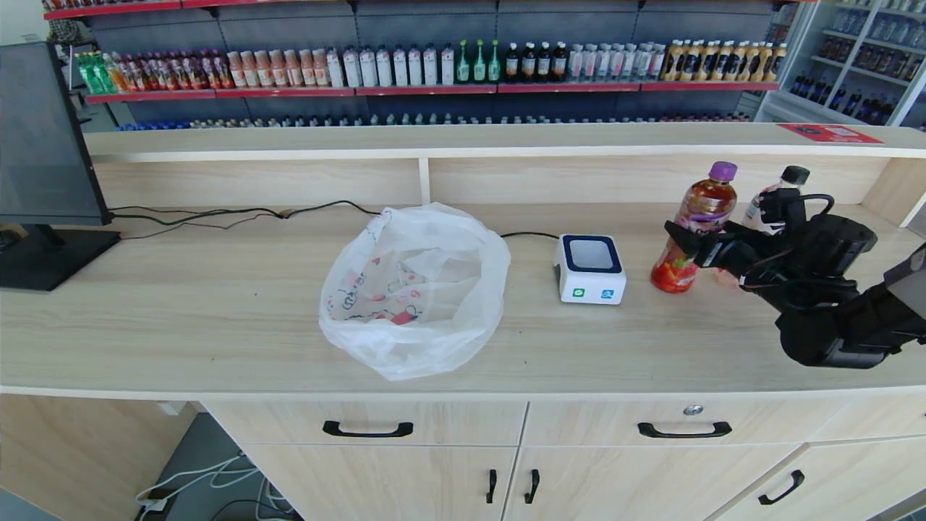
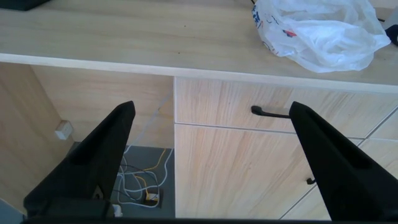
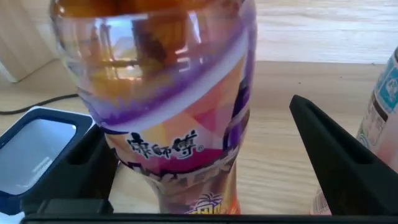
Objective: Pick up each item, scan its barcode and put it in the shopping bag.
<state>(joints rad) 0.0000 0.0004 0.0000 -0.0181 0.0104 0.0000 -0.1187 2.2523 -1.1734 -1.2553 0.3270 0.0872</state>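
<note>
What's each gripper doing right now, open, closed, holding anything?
Left gripper: open, empty, low in front of the counter.
Right gripper: open, straddling the bottle, not gripping it.

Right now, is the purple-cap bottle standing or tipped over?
Standing. The bottle rests on its base on the counter, cap on top.

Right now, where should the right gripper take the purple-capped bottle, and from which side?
Grip the purple-capped bottle at its labelled middle, coming level from the robot's right. It stands upright, the scanner stands to its left, and the open right gripper straddles it.
</note>
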